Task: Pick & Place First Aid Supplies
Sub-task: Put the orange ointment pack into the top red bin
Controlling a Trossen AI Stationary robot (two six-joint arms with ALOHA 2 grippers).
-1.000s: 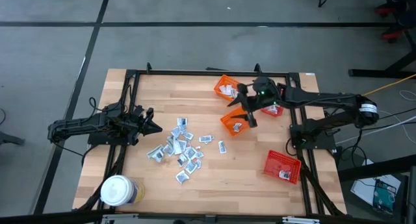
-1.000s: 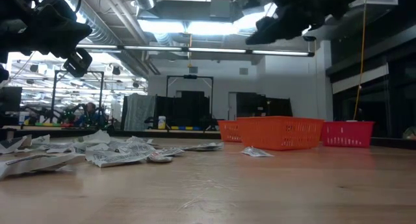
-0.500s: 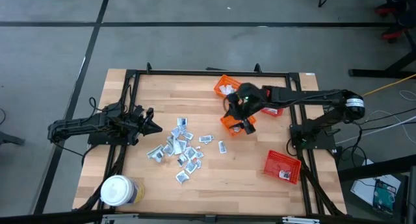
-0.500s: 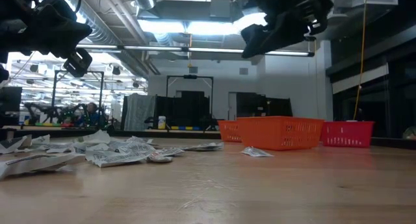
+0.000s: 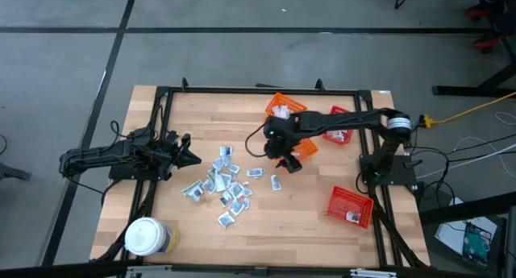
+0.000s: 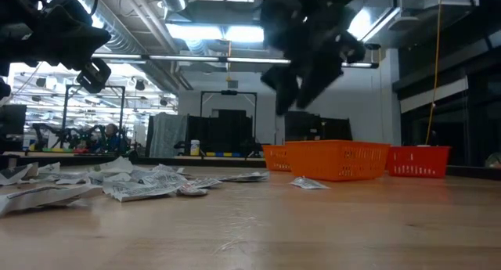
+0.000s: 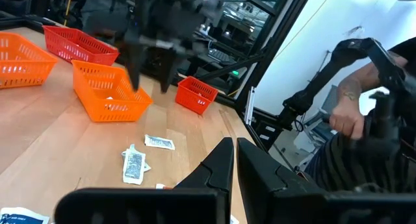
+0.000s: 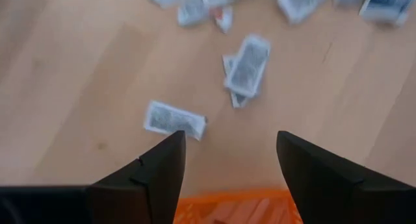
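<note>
1. Sachets lie scattered mid-table, most in a loose heap, and two strays sit right below the right gripper, whose fingers are spread wide with nothing between them.
2. That gripper hangs above the wood, just off the near orange basket. I'd pick the lone sachet: it lies clear of its neighbours.
3. Square the fingers across its short side, then drop straight down; these flat packets will likely slide if nudged sideways.
4. Pinch low and lift cleanly, since a thin foil edge could slip out.
5. Farther off, the left gripper waits at the table's left edge, fingers together and holding nothing; leave it parked.
</note>
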